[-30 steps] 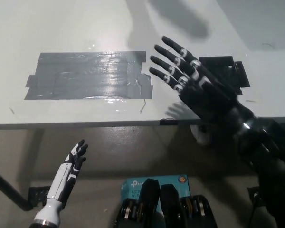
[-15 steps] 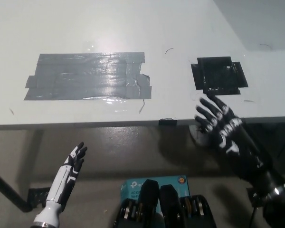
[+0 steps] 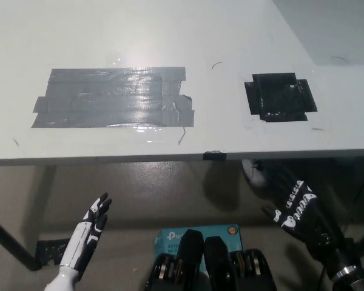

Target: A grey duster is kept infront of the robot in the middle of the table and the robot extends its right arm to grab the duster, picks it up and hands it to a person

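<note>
No grey duster shows anywhere in the head view. My black right hand hangs below the table's front edge at the lower right, fingers apart and holding nothing. My white left hand rests low at the lower left, also below the table edge, open and empty. The white table carries only tape patches.
A large grey tape patch lies on the table's left half and a smaller black tape patch on its right. A teal box sits on the floor. A white round object shows under the table edge.
My right hand has drawn back from above the table, down past its front edge to the lower right. The shadow at the table's top has gone. The left hand sank slightly.
</note>
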Robot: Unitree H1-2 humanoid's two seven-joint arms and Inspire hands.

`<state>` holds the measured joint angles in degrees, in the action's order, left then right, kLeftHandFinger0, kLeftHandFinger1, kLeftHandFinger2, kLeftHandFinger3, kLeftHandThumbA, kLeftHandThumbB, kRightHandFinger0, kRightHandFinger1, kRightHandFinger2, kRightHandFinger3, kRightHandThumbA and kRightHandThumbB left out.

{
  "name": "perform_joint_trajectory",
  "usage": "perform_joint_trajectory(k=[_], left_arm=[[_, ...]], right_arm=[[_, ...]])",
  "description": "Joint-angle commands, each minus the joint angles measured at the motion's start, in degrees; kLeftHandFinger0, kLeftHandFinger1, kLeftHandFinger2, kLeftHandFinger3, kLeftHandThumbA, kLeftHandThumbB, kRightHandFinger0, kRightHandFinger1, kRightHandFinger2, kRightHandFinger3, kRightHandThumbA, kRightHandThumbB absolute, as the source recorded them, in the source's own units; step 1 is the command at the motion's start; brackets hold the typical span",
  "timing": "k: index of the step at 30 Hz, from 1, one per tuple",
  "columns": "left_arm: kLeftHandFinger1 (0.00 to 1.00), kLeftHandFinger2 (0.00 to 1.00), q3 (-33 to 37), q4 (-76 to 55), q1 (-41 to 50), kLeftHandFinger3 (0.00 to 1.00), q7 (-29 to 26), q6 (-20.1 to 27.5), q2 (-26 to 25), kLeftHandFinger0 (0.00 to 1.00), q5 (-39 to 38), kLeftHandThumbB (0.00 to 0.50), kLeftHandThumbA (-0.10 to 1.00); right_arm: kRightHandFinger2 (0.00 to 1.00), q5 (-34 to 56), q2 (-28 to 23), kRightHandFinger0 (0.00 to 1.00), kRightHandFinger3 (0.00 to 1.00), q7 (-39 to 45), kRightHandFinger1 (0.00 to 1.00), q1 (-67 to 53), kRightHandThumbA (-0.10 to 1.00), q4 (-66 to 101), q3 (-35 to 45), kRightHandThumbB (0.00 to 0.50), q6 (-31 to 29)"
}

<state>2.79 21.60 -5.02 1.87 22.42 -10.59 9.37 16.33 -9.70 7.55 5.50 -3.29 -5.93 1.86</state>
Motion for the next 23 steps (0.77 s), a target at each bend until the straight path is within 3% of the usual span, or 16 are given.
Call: perform_joint_trajectory(k=[1, 6, 23], left_arm=[[1.00, 1.00, -0.70, -2.15, -0.10, 1.00, -2.68, 3.55, -0.78, 1.00, 2.29, 0.353, 1.00], [1.00, 1.00, -0.97, -2.43, -0.04, 1.00, -2.22, 2.98, -0.49, 1.00, 1.43, 0.375, 1.00], [1.00, 1.00, -1.85, -2.02, -0.45, 1.00, -1.72, 4.27, -0.02, 1.00, 0.28, 0.378, 1.00]], right_arm=[[1.00, -14.47, -1.04, 1.00, 1.00, -2.95, 1.00, 2.05, 1.00, -2.81, -1.23, 0.354, -15.07], [1.00, -16.48, -1.21, 1.00, 1.00, -3.12, 1.00, 2.47, 1.00, -3.46, -1.44, 0.392, -15.08], [1.00, -20.70, -0.83, 1.00, 1.00, -2.00, 1.00, 3.57, 1.00, -5.21, -1.45, 0.425, -16.14]])
